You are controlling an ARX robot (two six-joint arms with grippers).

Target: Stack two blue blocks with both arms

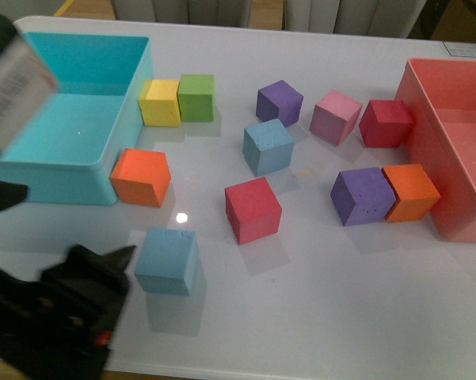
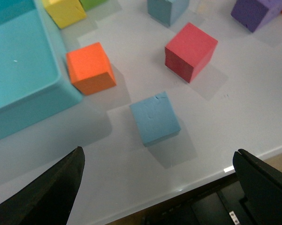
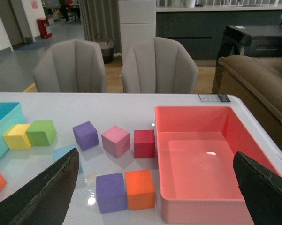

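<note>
One light-blue block [image 1: 167,260] lies near the table's front edge. It also shows in the left wrist view [image 2: 155,117]. The second blue block [image 1: 268,146] sits mid-table, and its near part shows in the left wrist view [image 2: 168,9]. My left gripper [image 1: 78,220] is open and empty, raised at the front left, with the near blue block just ahead between its spread fingers [image 2: 159,154]. My right gripper [image 3: 156,154] is open and empty, raised over the table's right side. It is out of the front view. A blue block [image 3: 61,152] peeks out beside its finger.
A turquoise bin [image 1: 63,127] stands at the left with an orange cube [image 1: 141,177] against it. A red cube [image 1: 253,210] lies between the blue blocks. Yellow, green, purple, pink, crimson and orange cubes lie further back and right. A pink bin [image 1: 451,158] is at the right.
</note>
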